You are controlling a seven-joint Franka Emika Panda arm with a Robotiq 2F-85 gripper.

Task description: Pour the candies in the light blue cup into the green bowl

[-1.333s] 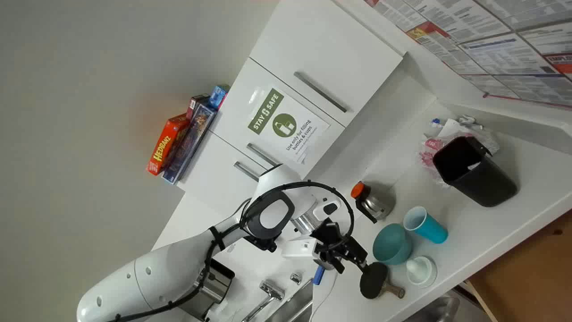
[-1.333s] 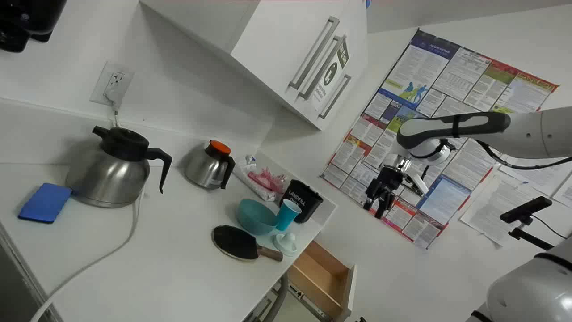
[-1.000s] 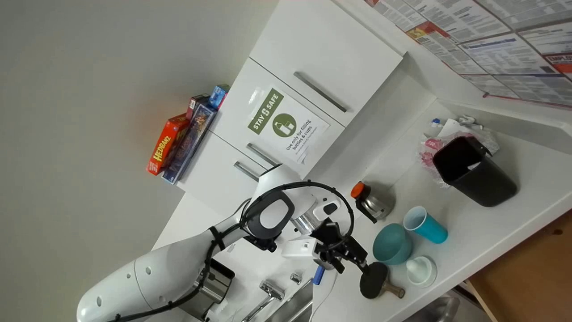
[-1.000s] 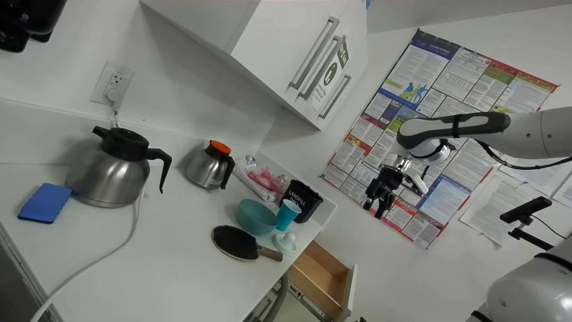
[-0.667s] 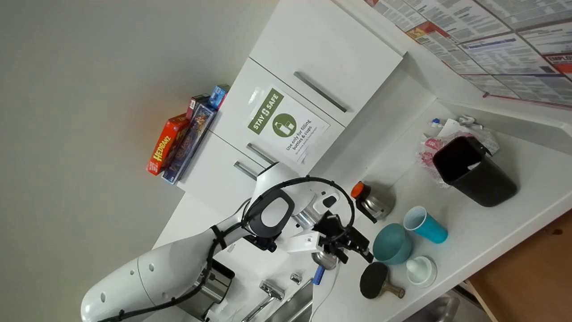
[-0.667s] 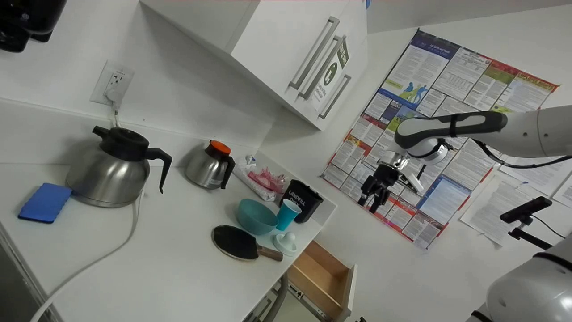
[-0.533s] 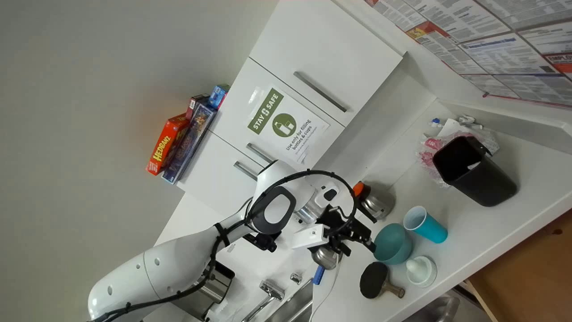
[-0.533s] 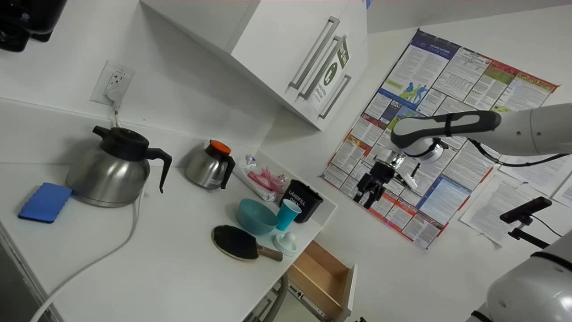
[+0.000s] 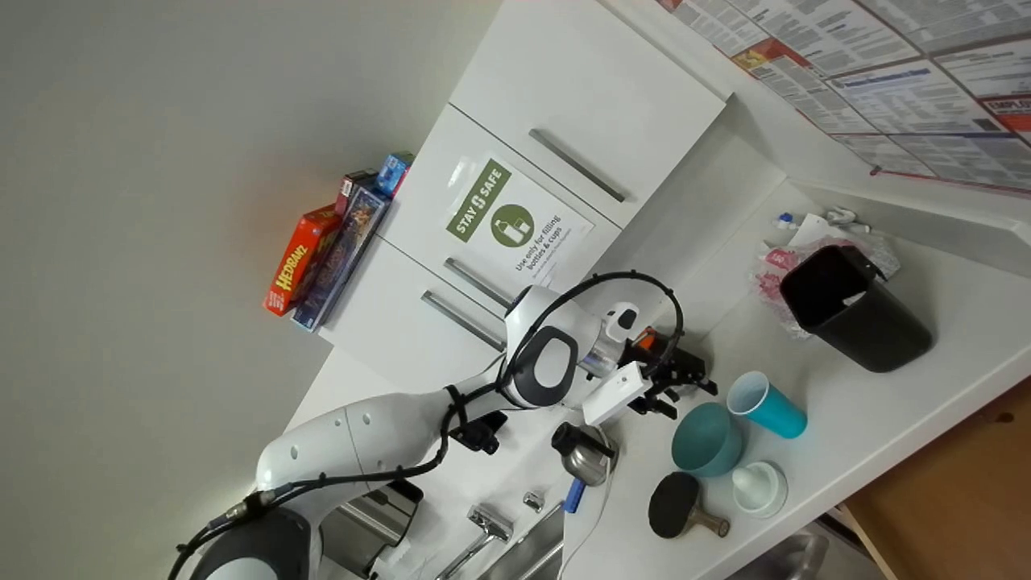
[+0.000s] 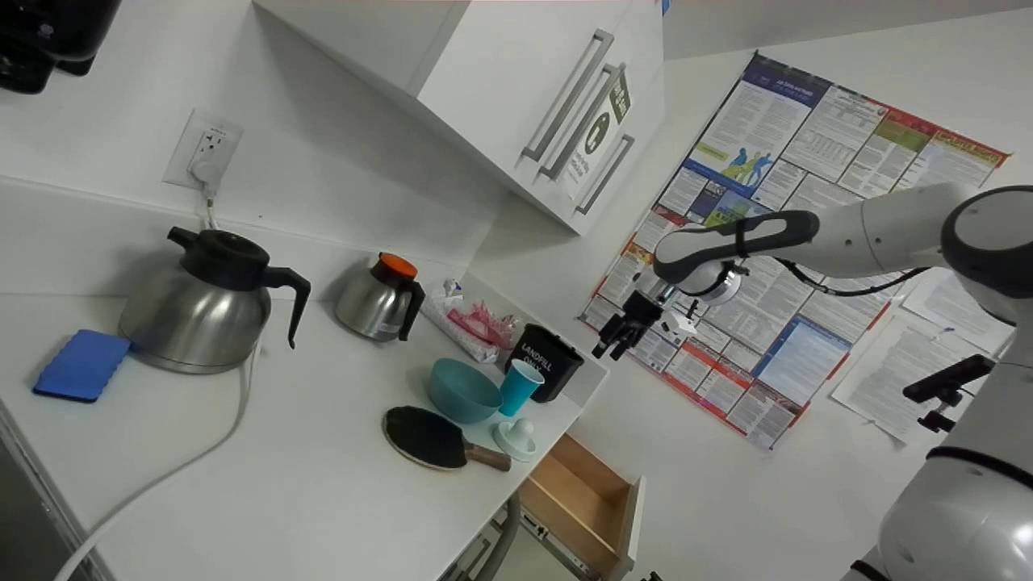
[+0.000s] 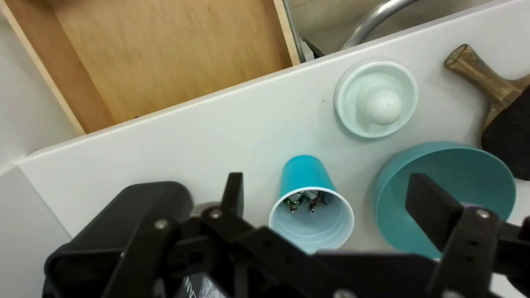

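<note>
The light blue cup (image 11: 307, 174) stands upright on the counter. Several wrapped candies (image 11: 295, 203) show inside it in the wrist view. It also shows in both exterior views (image 9: 775, 412) (image 10: 519, 390). The teal-green bowl (image 11: 391, 176) stands beside the cup, apart from it in the wrist view; it shows in both exterior views (image 9: 721, 447) (image 10: 462, 392). Part of its inside is hidden behind one finger. My gripper (image 11: 328, 184) is open and empty above the counter. In the wrist view the cup lies between its fingers. It also shows in both exterior views (image 9: 693, 401) (image 10: 608, 353).
A pale mint juicer-like dish (image 11: 377, 99) and a black paddle with a wooden handle (image 11: 482, 78) lie near the bowl. A black bin (image 9: 858, 310) stands past the cup. A steel jug (image 10: 378, 303) stands behind. An open drawer (image 10: 577, 492) juts below the counter edge.
The arm has swung my open gripper across toward the cup, rightward and slightly up in one exterior view, leftward in the other. The cup, bowl and other things have not moved.
</note>
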